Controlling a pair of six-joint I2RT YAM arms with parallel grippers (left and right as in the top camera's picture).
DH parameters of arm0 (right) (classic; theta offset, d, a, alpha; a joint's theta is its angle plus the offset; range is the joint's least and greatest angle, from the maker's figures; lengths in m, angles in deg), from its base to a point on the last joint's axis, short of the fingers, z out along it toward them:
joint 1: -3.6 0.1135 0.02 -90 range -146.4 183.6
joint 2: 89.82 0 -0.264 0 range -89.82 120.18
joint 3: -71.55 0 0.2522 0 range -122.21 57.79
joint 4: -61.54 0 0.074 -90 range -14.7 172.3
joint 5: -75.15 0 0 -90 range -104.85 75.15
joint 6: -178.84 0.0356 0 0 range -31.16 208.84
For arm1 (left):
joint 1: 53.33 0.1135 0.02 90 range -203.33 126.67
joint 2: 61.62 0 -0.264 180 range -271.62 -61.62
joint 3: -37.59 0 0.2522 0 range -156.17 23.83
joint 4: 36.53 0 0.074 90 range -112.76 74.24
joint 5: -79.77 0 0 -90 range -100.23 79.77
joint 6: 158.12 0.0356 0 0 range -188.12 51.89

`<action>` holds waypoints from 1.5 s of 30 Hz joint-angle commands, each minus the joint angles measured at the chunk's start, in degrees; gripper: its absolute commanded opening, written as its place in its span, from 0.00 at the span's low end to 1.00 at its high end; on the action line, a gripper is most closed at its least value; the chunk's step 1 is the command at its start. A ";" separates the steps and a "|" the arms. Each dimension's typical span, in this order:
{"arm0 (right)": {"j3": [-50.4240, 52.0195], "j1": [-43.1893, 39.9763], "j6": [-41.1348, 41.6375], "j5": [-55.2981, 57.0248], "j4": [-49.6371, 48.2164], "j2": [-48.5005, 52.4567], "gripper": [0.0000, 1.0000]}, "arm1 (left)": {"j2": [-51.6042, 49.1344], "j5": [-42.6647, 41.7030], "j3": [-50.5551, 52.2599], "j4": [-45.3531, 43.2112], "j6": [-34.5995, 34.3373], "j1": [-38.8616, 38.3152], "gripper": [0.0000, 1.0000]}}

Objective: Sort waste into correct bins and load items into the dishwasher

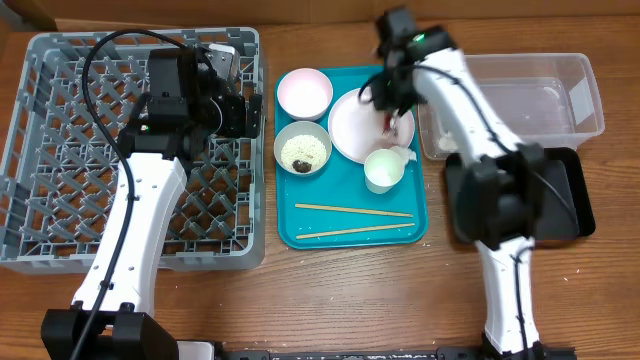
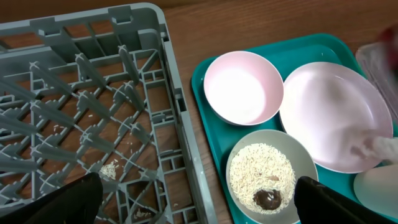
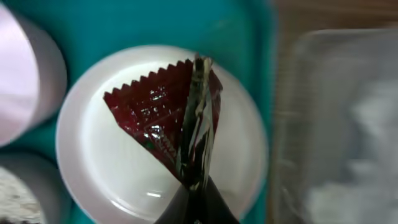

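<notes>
Your overhead view: a brown wood-grain table fills the bkgd, lit evenly, shadows soft. Grain runs left-right across the table. At the table's far-left corner sits a pale tan patch, cropped by the frame edge; can't ID it.

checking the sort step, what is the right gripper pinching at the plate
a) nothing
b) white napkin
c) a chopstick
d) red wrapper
d: the right wrist view shows the right gripper shut on the creased red wrapper, with the plate behind it.
</notes>
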 commanded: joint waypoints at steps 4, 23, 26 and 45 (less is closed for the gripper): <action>-0.68 -13.31 19.50 4.13 3.96 -7.69 0.04 | 0.00 0.42 -1.07 -0.07 0.52 0.04 1.00; 0.44 -17.38 7.96 -10.32 4.17 -12.70 0.80 | 0.00 0.42 -1.07 -0.04 0.50 0.04 1.00; 0.59 -15.02 6.80 -14.03 5.49 -13.49 0.78 | 0.00 0.42 -1.07 -0.04 0.50 0.04 1.00; 29.27 -1.05 27.26 -0.20 -8.90 -13.46 0.50 | 0.00 0.42 -1.07 -0.04 0.52 0.04 1.00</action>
